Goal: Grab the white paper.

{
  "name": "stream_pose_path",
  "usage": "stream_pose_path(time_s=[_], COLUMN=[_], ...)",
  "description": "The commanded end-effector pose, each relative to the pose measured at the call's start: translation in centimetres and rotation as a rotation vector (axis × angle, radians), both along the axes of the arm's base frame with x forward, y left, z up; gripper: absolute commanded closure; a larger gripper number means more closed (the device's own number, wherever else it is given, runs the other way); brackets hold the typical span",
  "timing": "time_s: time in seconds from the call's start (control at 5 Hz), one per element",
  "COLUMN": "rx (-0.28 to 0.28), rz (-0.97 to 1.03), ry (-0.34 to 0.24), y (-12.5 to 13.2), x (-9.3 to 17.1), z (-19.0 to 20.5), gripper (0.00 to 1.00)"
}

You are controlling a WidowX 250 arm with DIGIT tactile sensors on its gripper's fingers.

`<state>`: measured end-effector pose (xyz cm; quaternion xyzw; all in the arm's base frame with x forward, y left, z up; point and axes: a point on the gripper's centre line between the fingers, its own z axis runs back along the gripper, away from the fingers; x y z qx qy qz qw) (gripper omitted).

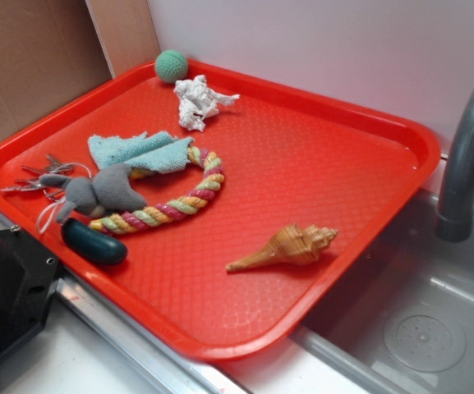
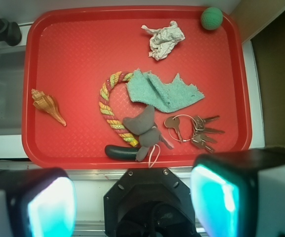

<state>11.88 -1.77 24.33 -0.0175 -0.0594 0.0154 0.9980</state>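
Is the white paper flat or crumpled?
Crumpled: the white paper is a wrinkled wad with jagged edges, lying on the red tray.

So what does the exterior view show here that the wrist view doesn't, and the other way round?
Only the exterior view shows the round sink drain. Only the wrist view shows the gripper, its two glowing teal finger pads wide apart and low in frame. Both show the red plastic tray, crumpled white paper wad, green knitted ball, folded teal cloth, colourful rope, spiral seashell, keys and grey faucet.
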Motion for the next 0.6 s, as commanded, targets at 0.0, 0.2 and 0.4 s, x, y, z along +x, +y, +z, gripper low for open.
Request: stream_pose_path(time_s=[0.0,0.2,0.4], rx=[0.0,-0.015,-0.025], rz=[0.0,-0.118,-0.107], ry=[0.0,-0.02,-0.016], y=[0.0,1.6,3.1], x=[0.0,4.0,6.8], z=[0.0,-5.0,-7.9], gripper=[0.0,0.0,0.0])
